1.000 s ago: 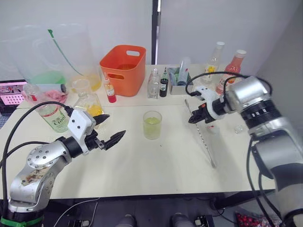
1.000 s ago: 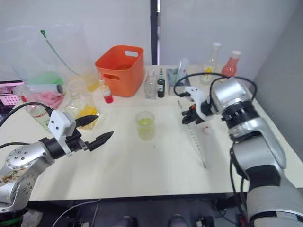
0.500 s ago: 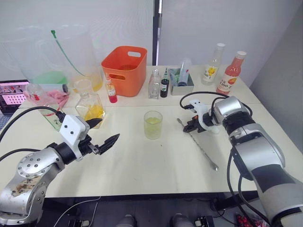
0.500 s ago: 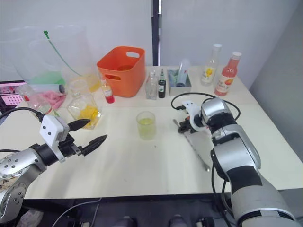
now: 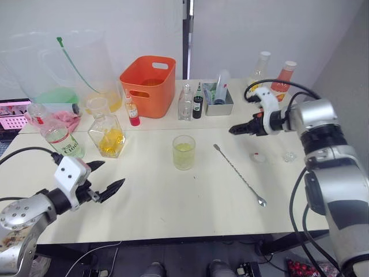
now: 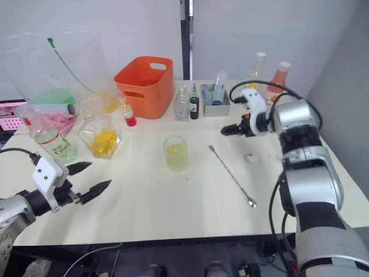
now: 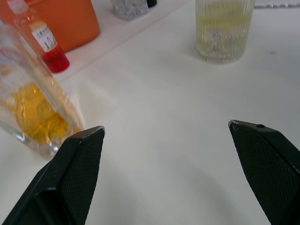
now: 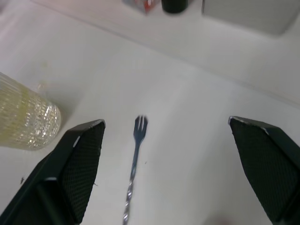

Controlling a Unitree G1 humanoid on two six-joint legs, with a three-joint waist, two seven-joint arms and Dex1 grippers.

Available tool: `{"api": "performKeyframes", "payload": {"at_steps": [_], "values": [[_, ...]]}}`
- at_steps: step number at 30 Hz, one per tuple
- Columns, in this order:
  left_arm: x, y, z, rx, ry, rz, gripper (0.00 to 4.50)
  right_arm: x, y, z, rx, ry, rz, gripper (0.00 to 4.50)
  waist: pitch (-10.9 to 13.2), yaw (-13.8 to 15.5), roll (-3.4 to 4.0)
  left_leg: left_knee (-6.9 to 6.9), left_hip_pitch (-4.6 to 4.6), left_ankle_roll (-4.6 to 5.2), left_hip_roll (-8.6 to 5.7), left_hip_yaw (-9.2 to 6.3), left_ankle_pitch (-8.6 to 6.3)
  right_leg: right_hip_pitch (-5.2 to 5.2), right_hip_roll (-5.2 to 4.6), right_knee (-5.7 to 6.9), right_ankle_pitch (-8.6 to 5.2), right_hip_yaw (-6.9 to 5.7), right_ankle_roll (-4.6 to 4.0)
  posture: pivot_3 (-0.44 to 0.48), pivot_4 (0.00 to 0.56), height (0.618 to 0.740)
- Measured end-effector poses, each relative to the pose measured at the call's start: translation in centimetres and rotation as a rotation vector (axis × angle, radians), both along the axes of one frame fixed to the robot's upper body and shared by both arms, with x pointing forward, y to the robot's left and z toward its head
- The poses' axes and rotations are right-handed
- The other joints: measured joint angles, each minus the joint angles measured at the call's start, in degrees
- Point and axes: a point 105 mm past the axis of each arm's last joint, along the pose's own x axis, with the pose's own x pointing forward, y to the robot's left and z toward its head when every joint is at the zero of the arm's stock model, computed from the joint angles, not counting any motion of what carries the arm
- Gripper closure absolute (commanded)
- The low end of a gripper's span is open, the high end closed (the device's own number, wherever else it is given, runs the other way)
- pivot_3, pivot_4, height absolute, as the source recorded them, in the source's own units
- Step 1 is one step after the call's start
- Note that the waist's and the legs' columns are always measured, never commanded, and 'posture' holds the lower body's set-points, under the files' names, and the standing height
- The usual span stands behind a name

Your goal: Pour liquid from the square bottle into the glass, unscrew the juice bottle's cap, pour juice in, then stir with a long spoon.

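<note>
With both pours apparently done, stirring looks done too. Long spoon [image 5: 239,175] lies flat on the tabletop at 3 o'clock of the glass [image 5: 184,152], long axis running 11-to-5, bowl at the near end, forked tip towards the back. Right gripper [image 5: 235,130] hovers at 1 o'clock of the spoon, fingers spread wide, empty; it's clearly the nearer arm. Left gripper [image 5: 107,178] sits well apart at 8 o'clock of the glass, also wide open, empty.
</note>
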Motion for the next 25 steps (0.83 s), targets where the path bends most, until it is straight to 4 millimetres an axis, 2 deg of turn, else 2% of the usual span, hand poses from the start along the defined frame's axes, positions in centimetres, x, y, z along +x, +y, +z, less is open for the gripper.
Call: {"api": "performKeyframes", "payload": {"at_steps": [2, 5, 8, 10, 13, 15, 19, 22, 25], "values": [[-0.1, 1.8, -0.7, 0.003, 0.016, 0.044, 0.0, -0.9, -1.1, -1.1, 0.042, -0.081, 0.016, 0.02, 0.0, 0.42, 0.0, 0.02, -0.03, 0.0, -0.02, 0.01, 0.0, 0.04, -0.04, -0.15, 0.0, -0.01, 0.01, 0.0, 0.15, 0.74], [0.0, 4.4, -1.1, 0.022, 0.014, 0.101, 0.0, -2.6, -3.8, -4.2, 0.067, -0.168, -0.04, 0.02, 0.0, 0.76, 0.0, 0.08, -0.03, 0.0, -0.04, 0.12, 0.0, 0.02, -0.09, -0.13, 0.01, 0.05, 0.03, 0.0, 0.15, 0.74], [0.0, 5.6, -1.3, 0.043, 0.009, 0.113, 0.0, -4.6, -5.6, -5.8, 0.067, -0.22, -0.039, 0.02, -0.01, 0.56, 0.0, 0.07, 0.02, 0.0, 0.02, 0.15, 0.0, 0.03, -0.04, -0.09, 0.01, 0.07, 0.03, 0.0, 0.15, 0.74], [-0.3, 6.7, -1.9, 0.047, 0.026, 0.143, 0.0, -6.8, -6.7, -7.8, 0.007, -0.237, 0.0, 0.02, -0.02, 0.5, -0.01, 0.06, 0.1, 0.07, 0.03, 0.16, -0.04, 0.1, -0.04, -0.1, 0.02, 0.06, 0.03, 0.0, 0.15, 0.74], [-1.1, 8.1, -2.8, 0.04, 0.057, 0.183, 0.0, -8.9, -8.2, -10.4, -0.044, -0.25, -0.012, 0.02, -0.02, -0.13, -0.02, 0.05, 0.17, 0.07, 0.03, 0.26, -0.04, 0.1, -0.05, -0.1, 0.01, 0.16, 0.03, 0.0, 0.15, 0.74], [-1.6, 8.5, -3.2, 0.044, 0.062, 0.189, 0.0, -9.9, -9.3, -11.3, -0.036, -0.253, -0.04, 0.02, -0.02, -0.47, -0.02, 0.05, 0.38, 0.07, 0.09, 0.37, -0.04, 0.24, -0.02, -0.11, 0.01, 0.25, 0.03, 0.0, 0.15, 0.74], [-2.3, 8.7, -4.5, 0.008, 0.09, 0.213, 0.0, -10.7, -11.0, -12.1, -0.055, -0.268, -0.084, 0.02, -0.01, -0.54, -0.02, -0.09, 1.38, 0.11, 0.27, 0.55, -0.09, 1.28, 0.1, -0.42, -0.02, 0.3, 0.03, 0.0, 0.15, 0.74], [-2.8, 8.4, -5.9, -0.04, 0.113, 0.237, 0.0, -11.0, -12.0, -13.1, -0.06, -0.258, -0.114, 0.02, 0.0, -0.35, -0.04, -0.12, 1.63, 0.15, 0.35, 0.56, -0.13, 1.63, 0.16, -0.59, -0.02, 0.27, 0.03, 0.0, 0.15, 0.74], [-2.7, 8.4, -5.9, -0.043, 0.104, 0.249, 0.0, -10.9, -12.2, -13.2, -0.059, -0.269, -0.122, 0.02, 0.0, -0.25, -0.04, -0.11, 1.69, 0.14, 0.34, 0.56, -0.13, 1.71, 0.14, -0.6, -0.02, 0.28, 0.03, 0.0, 0.15, 0.74]]}}
